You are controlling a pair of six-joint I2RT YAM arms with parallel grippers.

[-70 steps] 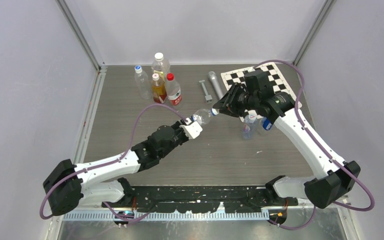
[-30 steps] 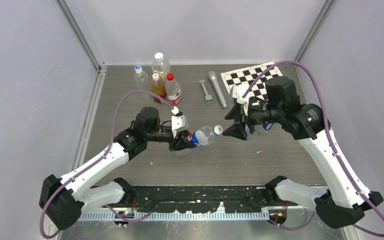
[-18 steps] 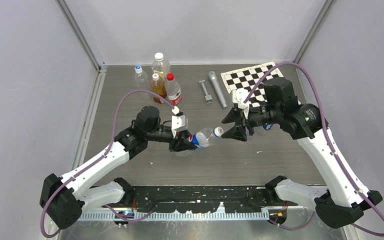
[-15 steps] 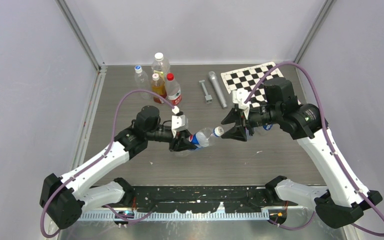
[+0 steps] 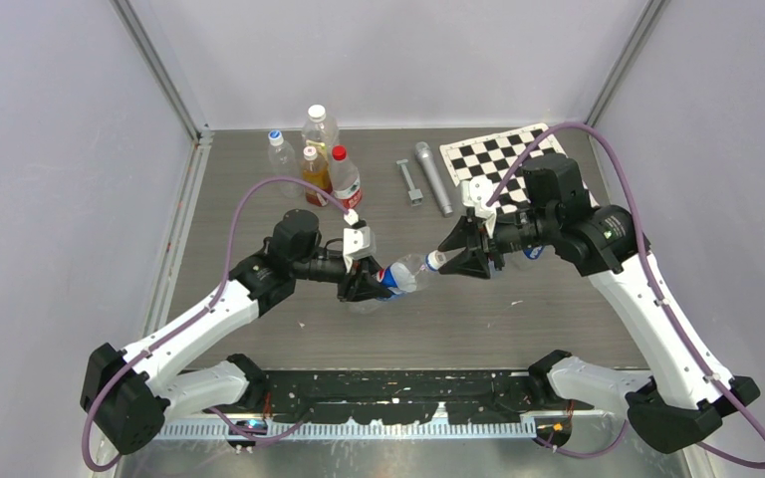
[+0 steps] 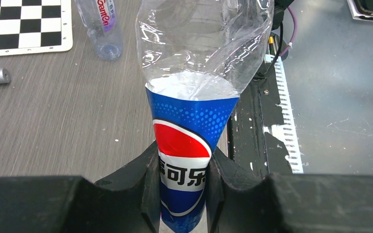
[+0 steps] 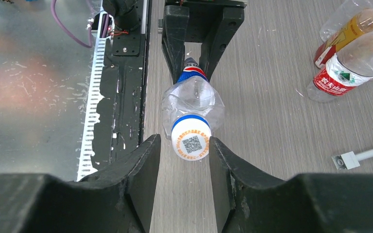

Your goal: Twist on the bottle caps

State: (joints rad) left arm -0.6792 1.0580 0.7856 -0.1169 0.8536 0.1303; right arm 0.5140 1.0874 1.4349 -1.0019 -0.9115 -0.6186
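Item: Pepsi bottle (image 6: pixel 182 145) – clear plastic, red-white-blue label. Held on its side above the middle of the table (image 5: pixel 458 319), neck toward the right edge.

Left gripper (image 6: pixel 182 162): fingers clamped on the labelled lower body, which is pinched in between them.

Bottle cap (image 7: pixel 191 142): white, printed code on top, seated on the neck over a blue ring.

Right gripper (image 7: pixel 184 143): fingers parted, one each side of the cap. A narrow gap shows on one side – contact on the other cannot be told.

Clear bottle with purple lettering (image 6: pixel 99 24): on the table just beside the checkerboard (image 5: pixel 498 149) near the far right corner.

Four capped bottles (image 5: pixel 314 154): upright, clustered toward the far left corner.

Metal cylinder (image 5: pixel 430 174): lying at the far edge, centre.
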